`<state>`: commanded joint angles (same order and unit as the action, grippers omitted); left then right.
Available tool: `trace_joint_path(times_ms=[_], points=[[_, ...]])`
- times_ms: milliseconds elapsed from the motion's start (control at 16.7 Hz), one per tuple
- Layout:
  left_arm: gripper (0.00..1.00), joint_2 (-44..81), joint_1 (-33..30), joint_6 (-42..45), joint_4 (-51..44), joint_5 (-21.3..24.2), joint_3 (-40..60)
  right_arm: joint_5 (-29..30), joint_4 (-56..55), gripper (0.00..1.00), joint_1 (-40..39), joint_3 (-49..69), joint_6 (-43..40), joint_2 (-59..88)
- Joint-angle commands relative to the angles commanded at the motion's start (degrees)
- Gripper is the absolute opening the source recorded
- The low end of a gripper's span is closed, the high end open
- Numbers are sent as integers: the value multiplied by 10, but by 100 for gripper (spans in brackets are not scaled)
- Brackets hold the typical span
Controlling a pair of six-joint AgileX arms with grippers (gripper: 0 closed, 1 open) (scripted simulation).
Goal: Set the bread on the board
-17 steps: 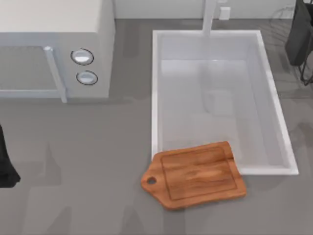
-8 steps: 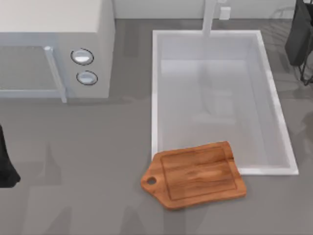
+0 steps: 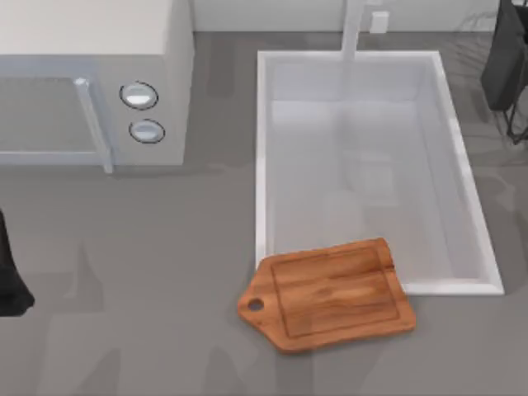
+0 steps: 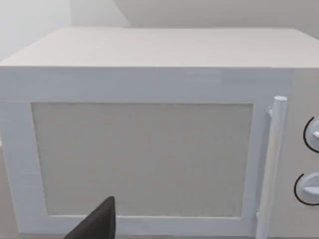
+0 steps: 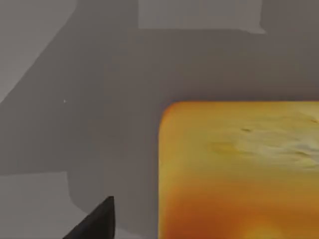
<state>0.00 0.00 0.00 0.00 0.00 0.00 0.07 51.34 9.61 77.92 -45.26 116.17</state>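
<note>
The brown wooden board lies on the grey counter in the top view, its far edge overlapping the sink's near rim and its handle pointing left. In the right wrist view the bread, a yellow-orange block with a browner edge, looms very close over the grey surface. My right gripper is out of the top view, well away from the board. My left gripper is parked at the left edge, facing the microwave.
A white microwave with two knobs and a bar handle stands at the back left, and its door is shut. A white sink with a tap sits at the centre right. A dark wire rack stands at the far right.
</note>
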Motion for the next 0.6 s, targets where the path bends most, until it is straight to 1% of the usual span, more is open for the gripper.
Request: trace_joint_path(times_ms=[120, 360, 600], points=[[100, 0, 0, 0, 0, 0, 0, 0, -28, 100, 0, -19, 0, 12], [100, 0, 0, 0, 0, 0, 0, 0, -33, 100, 0, -23, 0, 14], [100, 0, 0, 0, 0, 0, 0, 0, -33, 70, 0, -23, 0, 14]])
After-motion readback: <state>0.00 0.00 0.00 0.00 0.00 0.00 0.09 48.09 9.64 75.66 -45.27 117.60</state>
